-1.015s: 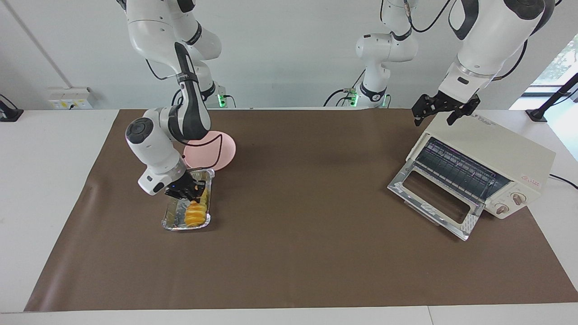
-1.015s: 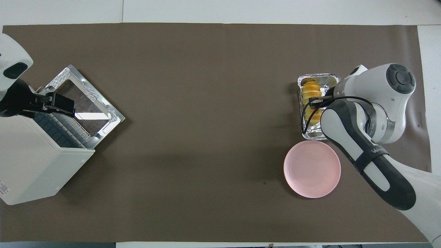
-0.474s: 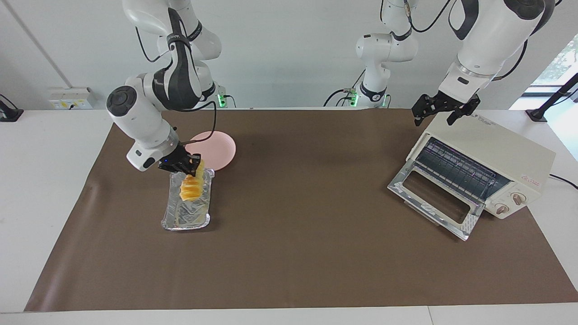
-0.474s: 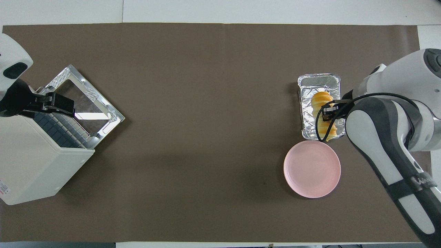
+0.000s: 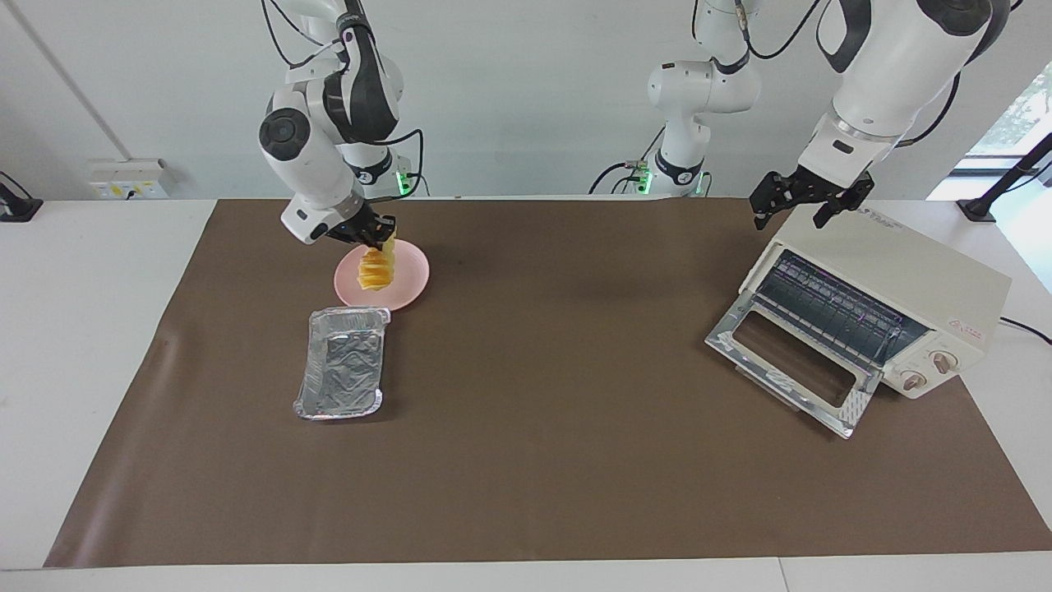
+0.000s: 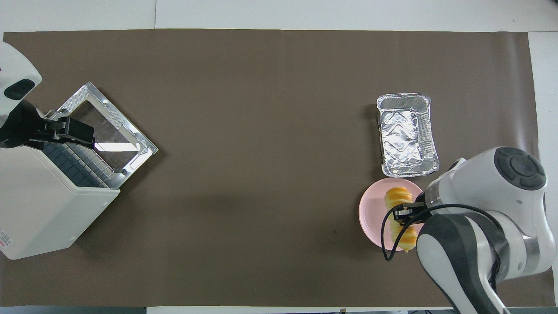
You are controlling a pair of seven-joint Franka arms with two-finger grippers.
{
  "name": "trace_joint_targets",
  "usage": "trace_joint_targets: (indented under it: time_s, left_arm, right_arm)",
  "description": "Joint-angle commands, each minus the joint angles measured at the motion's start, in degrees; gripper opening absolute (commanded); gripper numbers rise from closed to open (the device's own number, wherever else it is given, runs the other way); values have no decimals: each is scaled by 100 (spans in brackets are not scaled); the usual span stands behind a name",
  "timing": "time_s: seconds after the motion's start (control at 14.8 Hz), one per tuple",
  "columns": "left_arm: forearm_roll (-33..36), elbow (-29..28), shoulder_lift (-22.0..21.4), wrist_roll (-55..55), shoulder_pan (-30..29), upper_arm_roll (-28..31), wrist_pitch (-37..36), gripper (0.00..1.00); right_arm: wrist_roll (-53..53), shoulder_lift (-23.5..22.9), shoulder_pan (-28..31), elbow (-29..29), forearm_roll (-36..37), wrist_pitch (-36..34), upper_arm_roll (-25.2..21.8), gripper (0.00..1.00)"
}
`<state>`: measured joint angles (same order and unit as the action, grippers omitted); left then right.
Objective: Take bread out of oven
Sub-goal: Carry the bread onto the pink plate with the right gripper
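Right gripper [image 5: 376, 238] is clamped on the small golden-yellow ridged bread loaf [image 5: 376, 270], which hangs from it in the air over the round pink plate [image 5: 411, 284]; from the facing view the loaf looks clear of the plate, though its lower end may be close to it. In the overhead view the same loaf [image 6: 401, 213] sits across the plate [image 6: 370, 213] with the right gripper [image 6: 407, 213] on its middle. The crinkled silver foil tray [image 5: 343, 374] lies empty on the brown mat [image 5: 575, 477], just beside the plate and farther from the robots than it. At the left arm's end of the table stands the cream-white boxy toaster oven [image 5: 904, 284], its silver-framed glass door [image 5: 793, 362] dropped open and the dark wire rack [image 5: 830, 308] showing. Left gripper [image 5: 809, 205] waits over the oven's top edge above the opening, fingers spread apart and holding nothing.
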<state>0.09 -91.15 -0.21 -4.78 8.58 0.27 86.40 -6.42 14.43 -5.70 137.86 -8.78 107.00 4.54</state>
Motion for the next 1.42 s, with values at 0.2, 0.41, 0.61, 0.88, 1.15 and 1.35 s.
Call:
trace_joint_targets:
  time_s: [0.2,0.41,0.61,0.88,1.15,1.35]
  left_arm:
    - [-96,-8,-58,38,-58,-18,26,100]
    - [-96,-8,-58,38,-58,-18,26,100]
    - [-96,-8,-58,38,-58,-18,26,100]
    - [-96,-8,-58,38,-58,-18,26,100]
    - [-96,-8,-58,38,-67,-18,26,100]
    - [-96,-8,-58,38,-58,-18,26,100]
  right_arm:
    - [-18,632,7,1391,43,969,-6,0]
    - [9,491,16,1517,43,1412,-6,0]
    - [17,482,7,1350,43,1438,-6,0]
    - [26,403,42,1314,43,1648,-6,0]
    - [113,359,60,1323,43,1859,-6,0]
    - [167,245,156,1358,43,2009,-6,0]
